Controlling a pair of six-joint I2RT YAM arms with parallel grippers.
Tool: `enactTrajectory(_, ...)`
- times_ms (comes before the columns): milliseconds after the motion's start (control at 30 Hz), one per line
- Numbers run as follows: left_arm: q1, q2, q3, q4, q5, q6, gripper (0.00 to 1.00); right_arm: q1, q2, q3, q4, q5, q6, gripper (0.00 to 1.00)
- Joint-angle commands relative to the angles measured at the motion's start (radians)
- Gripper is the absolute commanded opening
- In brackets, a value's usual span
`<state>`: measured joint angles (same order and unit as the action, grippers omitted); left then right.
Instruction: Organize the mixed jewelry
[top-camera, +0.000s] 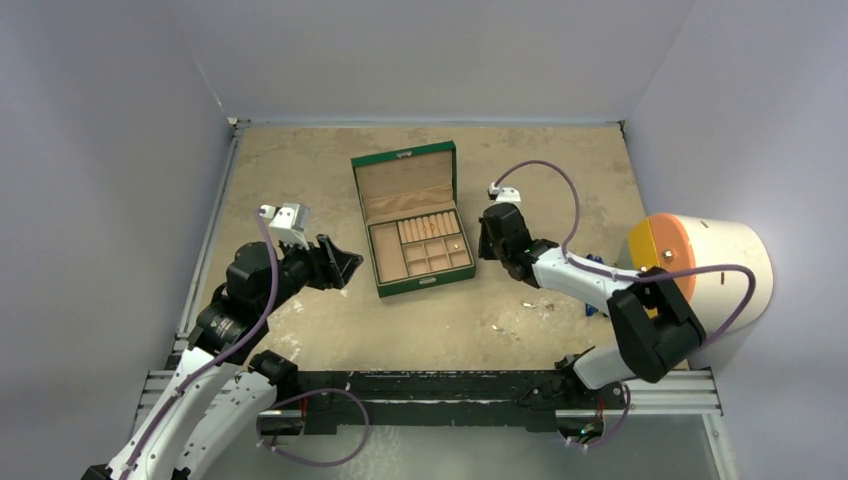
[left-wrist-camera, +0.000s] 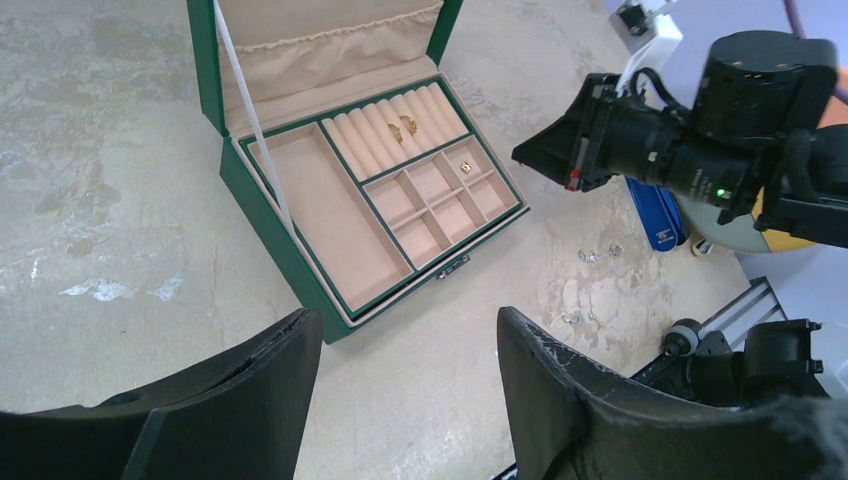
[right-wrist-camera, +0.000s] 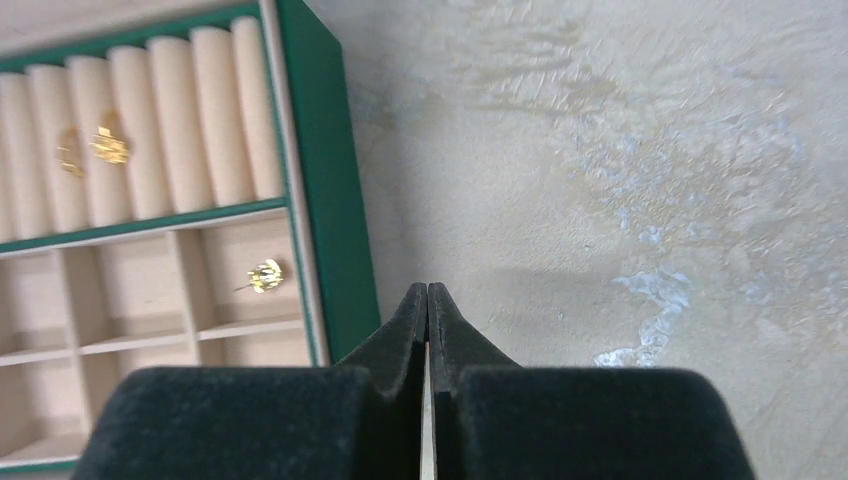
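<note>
The green jewelry box (top-camera: 412, 225) stands open mid-table. Two gold pieces (right-wrist-camera: 108, 147) sit on its ring rolls, and a gold stud (right-wrist-camera: 265, 275) lies in a small compartment. They also show in the left wrist view, the two pieces on the rolls (left-wrist-camera: 405, 125) and the stud (left-wrist-camera: 465, 167). Small silvery pieces (left-wrist-camera: 590, 256) lie loose on the table right of the box, more (left-wrist-camera: 572, 318) nearer the front. My right gripper (right-wrist-camera: 428, 290) is shut with nothing seen between its tips, just right of the box's right wall (top-camera: 484, 240). My left gripper (left-wrist-camera: 408, 318) is open and empty, left of the box (top-camera: 345, 265).
A blue clip-like tool (left-wrist-camera: 657, 215) lies on the table under my right arm. A large white cylinder with an orange face (top-camera: 700, 262) stands at the right edge. Grey walls enclose the table on three sides. A black rail (top-camera: 430, 385) runs along the front.
</note>
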<state>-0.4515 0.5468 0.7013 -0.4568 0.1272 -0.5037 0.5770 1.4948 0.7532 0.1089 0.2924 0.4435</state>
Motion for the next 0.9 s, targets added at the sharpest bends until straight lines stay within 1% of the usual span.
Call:
enactTrajectory(0,0.008,-0.007,0.017,0.051,0.014,0.016,0.64,0.006,-0.096,0.026,-0.009,-0.025,-0.017,0.00)
enactTrajectory(200,0.008,-0.010,0.018,0.050,0.015,0.016,0.64,0.017,-0.173,0.026,0.025,-0.130,-0.028,0.00)
enactTrajectory(333,0.008,-0.006,0.017,0.051,0.016,0.016,0.64,0.043,-0.178,0.039,0.054,-0.175,-0.023,0.00)
enactTrajectory(733,0.008,-0.011,0.016,0.050,0.011,0.014,0.64,0.079,-0.028,0.109,0.097,-0.166,-0.012,0.00)
enactTrajectory(867,0.008,-0.009,0.015,0.050,0.011,0.014,0.64,0.081,0.013,0.125,0.100,-0.139,-0.009,0.00)
